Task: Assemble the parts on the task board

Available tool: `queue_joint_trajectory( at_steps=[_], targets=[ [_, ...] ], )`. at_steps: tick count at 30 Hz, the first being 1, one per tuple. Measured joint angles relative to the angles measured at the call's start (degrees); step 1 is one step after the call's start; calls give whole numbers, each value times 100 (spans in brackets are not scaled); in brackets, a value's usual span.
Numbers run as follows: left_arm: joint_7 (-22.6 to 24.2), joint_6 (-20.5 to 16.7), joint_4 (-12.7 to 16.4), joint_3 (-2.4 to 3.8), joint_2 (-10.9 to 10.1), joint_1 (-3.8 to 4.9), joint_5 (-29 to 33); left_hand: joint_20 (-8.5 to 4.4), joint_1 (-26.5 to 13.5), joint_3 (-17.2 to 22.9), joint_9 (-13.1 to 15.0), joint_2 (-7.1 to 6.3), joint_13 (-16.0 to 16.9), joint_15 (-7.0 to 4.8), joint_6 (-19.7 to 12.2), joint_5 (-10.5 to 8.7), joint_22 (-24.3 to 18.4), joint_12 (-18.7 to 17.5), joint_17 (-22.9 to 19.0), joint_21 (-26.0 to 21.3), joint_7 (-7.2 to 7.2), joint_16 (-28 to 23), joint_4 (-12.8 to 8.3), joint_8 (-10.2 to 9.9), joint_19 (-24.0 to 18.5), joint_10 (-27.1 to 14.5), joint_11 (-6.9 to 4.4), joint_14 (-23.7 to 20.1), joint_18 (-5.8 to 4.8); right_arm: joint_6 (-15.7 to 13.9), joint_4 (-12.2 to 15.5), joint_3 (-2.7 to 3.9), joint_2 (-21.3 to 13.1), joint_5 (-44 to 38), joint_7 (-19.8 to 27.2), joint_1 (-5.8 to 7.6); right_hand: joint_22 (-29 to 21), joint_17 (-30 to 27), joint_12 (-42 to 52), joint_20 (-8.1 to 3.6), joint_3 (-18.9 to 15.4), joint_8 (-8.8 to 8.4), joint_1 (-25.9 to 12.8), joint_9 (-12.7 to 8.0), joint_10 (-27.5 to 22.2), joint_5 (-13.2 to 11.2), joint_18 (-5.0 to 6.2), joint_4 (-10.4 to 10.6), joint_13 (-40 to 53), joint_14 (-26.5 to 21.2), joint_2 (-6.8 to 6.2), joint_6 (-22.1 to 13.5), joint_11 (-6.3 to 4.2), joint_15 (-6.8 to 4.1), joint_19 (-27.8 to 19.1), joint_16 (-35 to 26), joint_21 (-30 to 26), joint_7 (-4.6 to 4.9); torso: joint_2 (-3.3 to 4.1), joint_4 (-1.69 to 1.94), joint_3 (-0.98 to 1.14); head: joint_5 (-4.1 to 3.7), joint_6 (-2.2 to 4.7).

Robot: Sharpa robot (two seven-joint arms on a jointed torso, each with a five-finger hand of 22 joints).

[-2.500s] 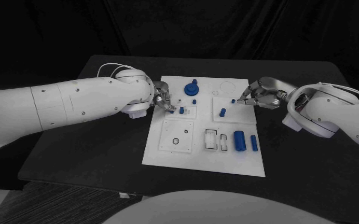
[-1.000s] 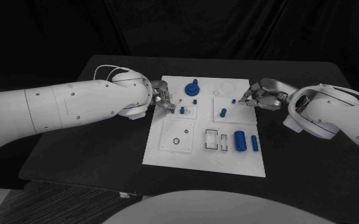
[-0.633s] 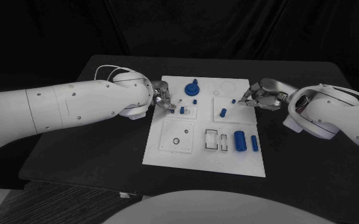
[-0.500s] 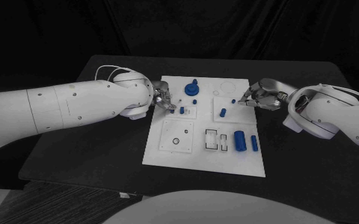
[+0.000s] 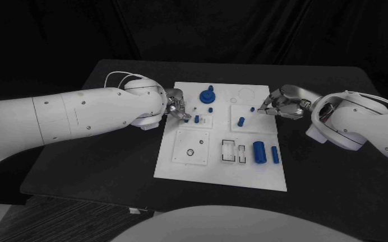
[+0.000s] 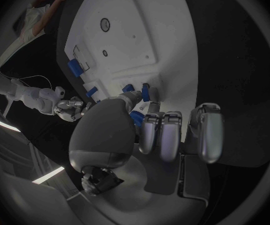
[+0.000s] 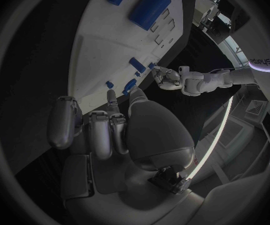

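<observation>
Head view: two hands are working the board (image 5: 220, 135) on the worktop (image 5: 105, 158).
Left hand (image 5: 178, 110): pinching a peg (image 5: 197, 119) at its socket.
Right hand (image 5: 276, 106): hovering with no visible part in its fingers.
Risk: a tilted peg jamming.

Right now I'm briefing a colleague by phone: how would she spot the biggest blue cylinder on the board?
Find the white task board mid-table. In its near right corner, closest to the robot's body, two blue parts lie side by side. The big cylinder is the thicker one; the slim blue peg lies nearer the board's right edge.
</observation>
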Motion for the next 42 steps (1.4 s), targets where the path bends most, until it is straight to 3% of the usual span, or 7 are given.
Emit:
queue_joint_trajectory(
  at_steps=[32, 36, 38, 40, 42],
  targets=[
    [52, 49, -47, 8, 13, -15, -10, 0, -2, 0, -1, 1, 0, 0, 30, -35, 0, 0, 0, 0, 10, 0, 0, 0, -1, 0, 0, 0, 0, 0, 2, 0, -4, 0, 2, -16, 0, 0, 0, 0, 0, 0, 28, 0, 0, 1, 1, 0, -2, 0, -27, 0, 0, 0, 0, 0, 0, 0, 1, 1, -2, 8, 0],
    [60, 65, -50, 7, 21, -17, -13, 1, -115, 0, 1, -21, 0, 0, 64, -315, 0, 0, 0, 0, -24, 0, 0, 0, -2, 0, 0, 0, 0, 1, 2, 0, -3, 0, 1, -19, 0, 0, 0, 0, 0, 0, 29, 0, 0, 88, 0, 0, -2, 0, -26, 0, 0, 0, 0, 0, 0, 0, 1, 1, -2, 13, 0],
    [64, 72, -53, 7, 23, -17, -15, 1, -174, 0, 6, 38, 0, 0, 83, -455, 0, 0, 0, 0, -42, 0, 0, 0, -2, 0, 0, 0, 0, 1, 2, 0, -3, 0, 1, -19, 0, 0, 0, 0, 0, 0, 30, 0, 0, 89, 0, 0, -2, 0, -25, 0, 0, 0, 0, 0, 0, 0, 1, 1, -2, 14, 0],
    [70, 80, -55, 4, 25, -18, -16, 2, -389, -3, 5, 53, 0, 0, 152, -911, 0, 0, 0, 0, -70, 0, 6, 0, -2, 0, 1, 0, 0, 1, 0, 0, -3, 0, 1, -20, 0, 0, 2, 0, 0, 0, 51, 0, 0, 90, 0, -1, 17, 0, -5, 0, 0, 0, 0, 0, 0, 0, 1, 1, -2, 14, 0],
    [75, 86, -55, 4, 29, -22, -16, 3, -470, -127, 4, 63, 0, 0, 154, -1071, 0, 0, 0, -1, -72, 0, 128, 0, -3, 0, 1, 0, 0, 1, 0, 0, -3, 0, 1, -20, 0, 0, 2, 0, 0, 0, 51, 0, 0, 220, 0, -1, 18, 0, -5, 0, 0, 0, 0, 0, -1, 0, 1, 1, -2, 14, 0]
  ],
)
